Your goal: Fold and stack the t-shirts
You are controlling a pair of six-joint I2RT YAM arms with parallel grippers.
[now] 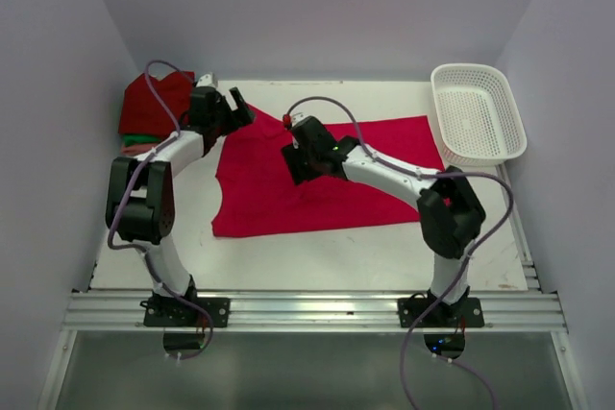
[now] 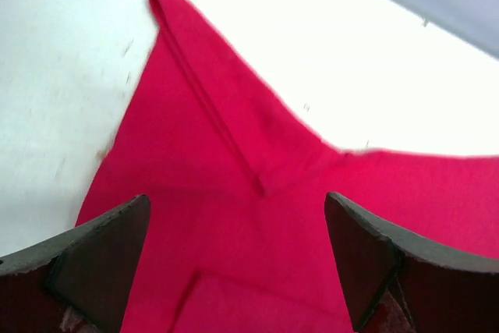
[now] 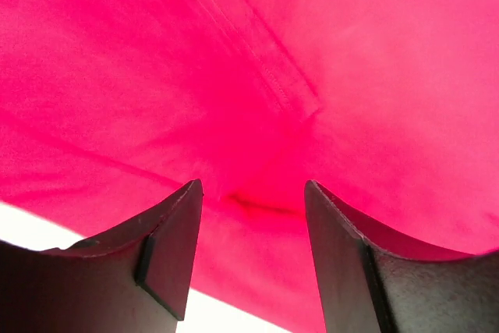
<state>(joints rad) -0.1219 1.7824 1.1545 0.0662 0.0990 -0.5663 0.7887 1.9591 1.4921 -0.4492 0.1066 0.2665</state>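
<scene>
Crimson t-shirt (image 1: 288,208) spread flat, folded stack (image 1: 149,108) only overhead

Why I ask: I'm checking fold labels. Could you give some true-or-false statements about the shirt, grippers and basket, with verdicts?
1. The crimson t-shirt lies spread on the table. True.
2. The left gripper is shut on the shirt. False: its jaws stand open over the cloth, holding nothing.
3. The white basket holds a folded shirt. False: it is empty.
4. Folded shirts are stacked at the far left corner. True.
5. The right gripper is open over the shirt. True.
</scene>
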